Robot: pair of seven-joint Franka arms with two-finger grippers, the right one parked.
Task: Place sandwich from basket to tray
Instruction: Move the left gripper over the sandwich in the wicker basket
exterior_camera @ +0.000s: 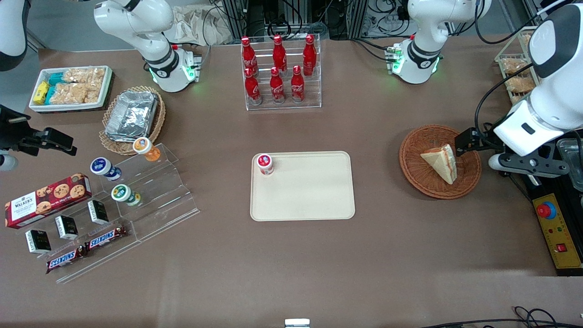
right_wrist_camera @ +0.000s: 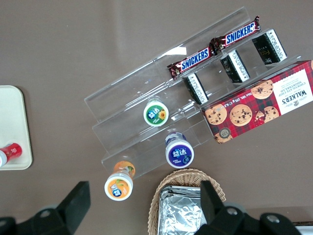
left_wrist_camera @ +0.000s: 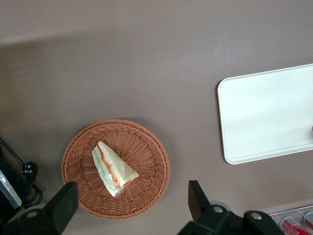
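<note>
The sandwich (exterior_camera: 441, 161) (left_wrist_camera: 113, 169), a pale wedge with red and green filling, lies in the round reddish-brown basket (exterior_camera: 419, 177) (left_wrist_camera: 78, 147) toward the working arm's end of the table. My gripper (exterior_camera: 469, 140) (left_wrist_camera: 131, 198) hovers open above the basket's rim, at the edge nearest the working arm, fingers spread wide and holding nothing. It is apart from the sandwich. The cream tray (exterior_camera: 309, 196) (left_wrist_camera: 264, 117) lies flat at the table's middle, with a small red-capped bottle (exterior_camera: 265, 164) standing in one corner.
A clear rack of red cola bottles (exterior_camera: 280, 73) stands farther from the camera than the tray. Toward the parked arm's end are acrylic steps (exterior_camera: 150, 191) with small cups and snack bars, a tan basket of foil containers (exterior_camera: 132, 116) and a white bin (exterior_camera: 70, 89). A yellow switch box (exterior_camera: 558, 232) sits near the working arm.
</note>
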